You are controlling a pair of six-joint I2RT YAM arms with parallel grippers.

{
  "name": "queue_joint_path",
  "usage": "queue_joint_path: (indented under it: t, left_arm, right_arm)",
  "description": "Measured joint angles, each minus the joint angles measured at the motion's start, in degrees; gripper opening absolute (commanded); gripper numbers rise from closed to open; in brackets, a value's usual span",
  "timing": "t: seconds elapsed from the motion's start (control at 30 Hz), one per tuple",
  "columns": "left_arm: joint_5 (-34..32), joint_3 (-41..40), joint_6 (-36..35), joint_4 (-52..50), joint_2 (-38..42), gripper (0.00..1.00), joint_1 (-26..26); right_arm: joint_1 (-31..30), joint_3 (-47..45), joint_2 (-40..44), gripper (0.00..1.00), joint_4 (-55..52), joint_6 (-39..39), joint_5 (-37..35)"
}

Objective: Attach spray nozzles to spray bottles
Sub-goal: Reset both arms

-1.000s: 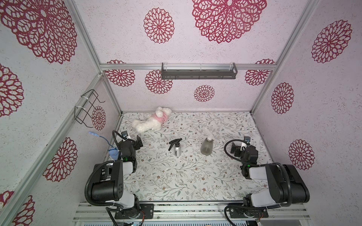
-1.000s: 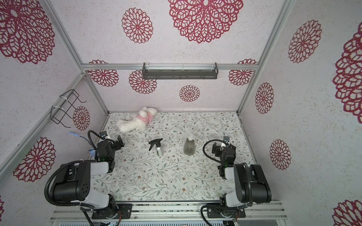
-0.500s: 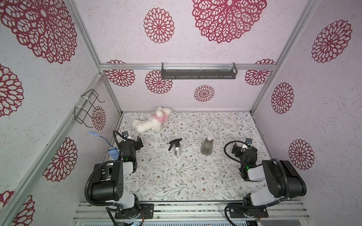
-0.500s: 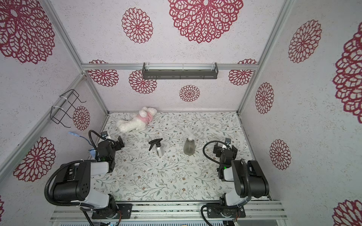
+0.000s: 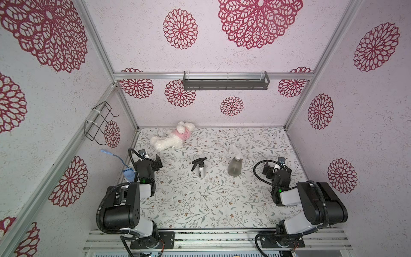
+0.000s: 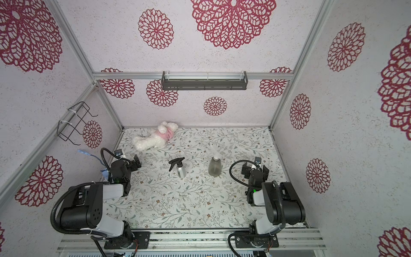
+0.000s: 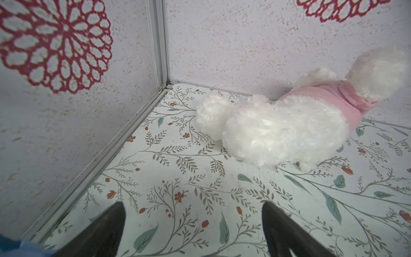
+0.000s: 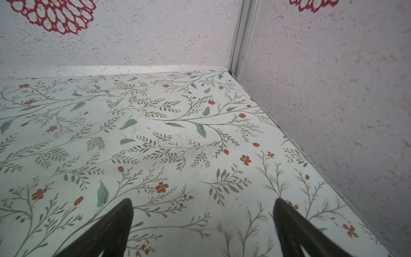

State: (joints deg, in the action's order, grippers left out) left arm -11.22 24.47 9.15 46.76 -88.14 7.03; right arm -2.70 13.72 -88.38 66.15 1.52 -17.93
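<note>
Both bottles (image 5: 202, 170) (image 5: 234, 166) capped, upright between grippers (image 7: 193, 224) (image 8: 203, 222) – jaws apart, empty; careless sweep inward could topple either.

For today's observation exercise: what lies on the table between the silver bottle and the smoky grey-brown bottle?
Nothing: in both top views only bare floral tabletop separates the silver bottle from the smoky grey-brown bottle. Both stand upright, apart.
</note>
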Motion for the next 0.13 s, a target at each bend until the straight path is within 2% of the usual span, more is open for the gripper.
queue_joint_path:
  t: [0.13]
  left_arm:
    - [0.0,0.0,0.0,0.0,0.0,0.97,0.0]
  right_arm:
    - [0.0,0.3,0.0,0.99,0.0,0.0,0.0]
